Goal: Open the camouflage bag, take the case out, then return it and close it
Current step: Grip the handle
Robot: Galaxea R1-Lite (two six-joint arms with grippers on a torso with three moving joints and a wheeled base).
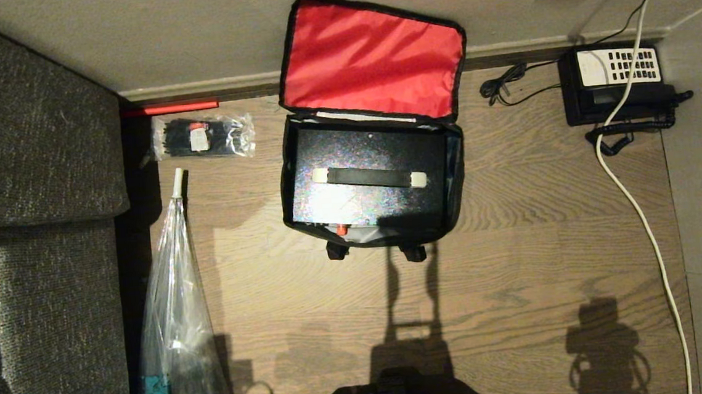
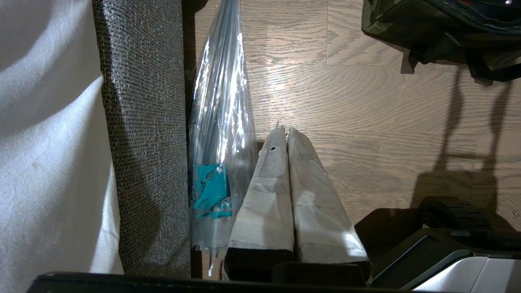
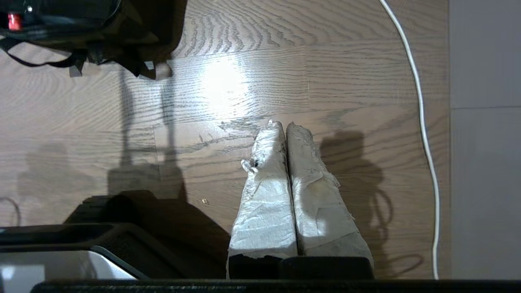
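The camouflage bag (image 1: pixel 459 171) stands open on the wooden floor, its red-lined lid (image 1: pixel 372 59) leaning back against the wall. The black case (image 1: pixel 364 202) sits inside it, handle (image 1: pixel 369 177) up, with a small red latch (image 1: pixel 341 229) at the near edge. Neither gripper shows in the head view. My left gripper (image 2: pixel 283 131) hangs over the floor with its taped fingers pressed together and empty; a corner of the bag (image 2: pixel 407 24) lies well beyond it. My right gripper (image 3: pixel 283 124) is likewise shut on nothing, away from the bag (image 3: pixel 122 36).
A grey sofa (image 1: pixel 35 182) runs along the left, with a plastic-wrapped umbrella (image 1: pixel 177 320) beside it. A packet of black cable ties (image 1: pixel 201 137) lies left of the bag. At the back right stand a black telephone (image 1: pixel 618 82) and a white cable (image 1: pixel 635 202).
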